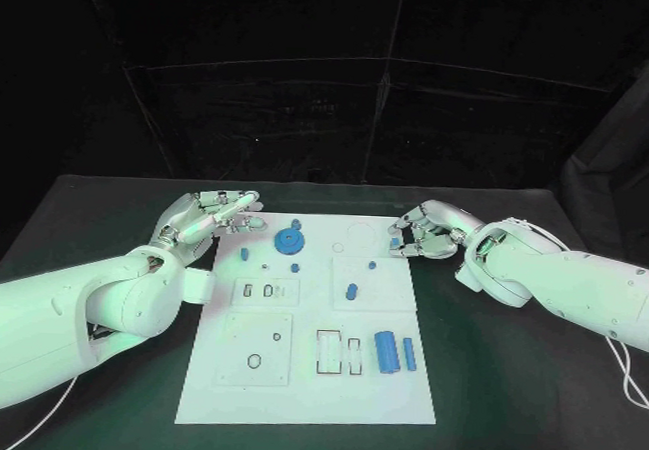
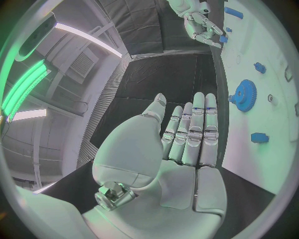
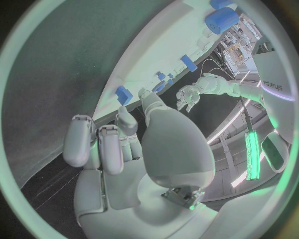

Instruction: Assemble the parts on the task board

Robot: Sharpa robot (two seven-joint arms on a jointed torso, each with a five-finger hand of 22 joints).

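The left hand (image 1: 210, 218) hovers with fingers straight and close together and empty by the task board's (image 1: 303, 404) far-left corner. The right hand (image 1: 422, 232), fingers curled, pinches a small blue part (image 1: 396, 243). Light, rigid, probably slippery, it is best held by its sides.

You have one white task board (image 1: 307, 384) on the counter (image 1: 109, 206) and two robot hands, left (image 1: 207, 218) and right (image 1: 422, 232). On the board you can count one blue gear (image 1: 290, 243) and two blue cylinders (image 1: 386, 351) lying side by side; the smaller blue parts are too small to count.
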